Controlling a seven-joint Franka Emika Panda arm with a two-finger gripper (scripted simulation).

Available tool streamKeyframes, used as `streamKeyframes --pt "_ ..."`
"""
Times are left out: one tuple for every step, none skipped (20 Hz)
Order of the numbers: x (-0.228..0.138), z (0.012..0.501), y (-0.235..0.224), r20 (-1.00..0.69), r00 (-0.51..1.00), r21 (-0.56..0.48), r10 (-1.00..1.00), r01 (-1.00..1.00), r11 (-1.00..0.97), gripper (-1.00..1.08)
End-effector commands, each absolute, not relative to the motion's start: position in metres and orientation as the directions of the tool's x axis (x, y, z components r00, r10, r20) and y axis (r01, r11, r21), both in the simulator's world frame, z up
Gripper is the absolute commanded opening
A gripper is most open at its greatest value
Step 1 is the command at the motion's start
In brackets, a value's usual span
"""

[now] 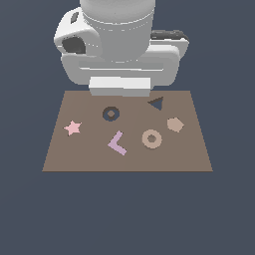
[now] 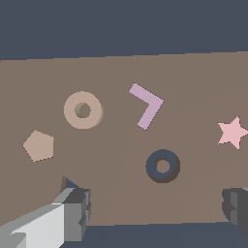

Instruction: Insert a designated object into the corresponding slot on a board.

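The light-tan ring (image 1: 146, 139) lies flat on the brown board (image 1: 89, 154), right of the middle in the exterior view. It also shows in the wrist view (image 2: 70, 110). The dark grey-blue ring-shaped slot (image 1: 105, 114) is empty, toward the board's far side; in the wrist view (image 2: 151, 165) it lies between my fingers. My gripper (image 2: 155, 213) is open and empty, above the board's (image 2: 193, 87) far edge, with one finger (image 2: 72, 213) on each side. In the exterior view the arm (image 1: 119, 55) hides the fingers.
A pink star (image 1: 73, 128) (image 2: 233, 131), a purple L-shape (image 1: 115, 142) (image 2: 154, 104) and a tan solid pentagon (image 1: 175, 124) (image 2: 38, 145) lie on the board. A dark triangular recess (image 1: 156, 103) sits at the far right, partly behind a finger in the wrist view (image 2: 70, 184).
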State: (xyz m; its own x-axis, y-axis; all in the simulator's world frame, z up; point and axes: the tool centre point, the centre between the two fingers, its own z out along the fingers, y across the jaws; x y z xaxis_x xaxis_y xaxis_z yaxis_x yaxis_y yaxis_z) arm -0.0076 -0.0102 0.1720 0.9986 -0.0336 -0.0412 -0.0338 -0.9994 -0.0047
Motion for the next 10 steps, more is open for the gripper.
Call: streamKeyframes --pt "-0.008 0.172 -0.01 -0.041 0.999 -0.005 -0.034 -0.034 -0.999 1.0" --pt "-0.008 0.172 -0.01 -0.041 0.999 -0.005 -0.034 -0.034 -0.999 1.0" --pt "-0.007 0.171 -0.01 -0.041 0.999 -0.005 -0.036 -0.036 -0.999 1.0" --pt "-0.007 0.171 -0.009 -0.041 0.998 -0.005 -0.038 -0.038 -0.999 1.0" --pt "-0.007 0.17 -0.008 -0.04 0.998 -0.004 -0.041 -0.042 -0.999 1.0" --pt "-0.007 0.168 -0.007 -0.04 0.998 -0.004 -0.046 -0.046 -0.999 1.0" --pt "-0.006 0.167 -0.006 -0.04 0.998 -0.004 -0.051 -0.052 -0.999 1.0" --pt "-0.005 0.165 -0.005 -0.039 0.998 -0.004 -0.058 -0.058 -0.998 1.0" --pt "-0.005 0.163 -0.003 -0.038 0.997 -0.004 -0.065 -0.065 -0.998 1.0" --pt "-0.004 0.16 -0.001 -0.037 0.997 -0.004 -0.074 -0.074 -0.997 1.0"
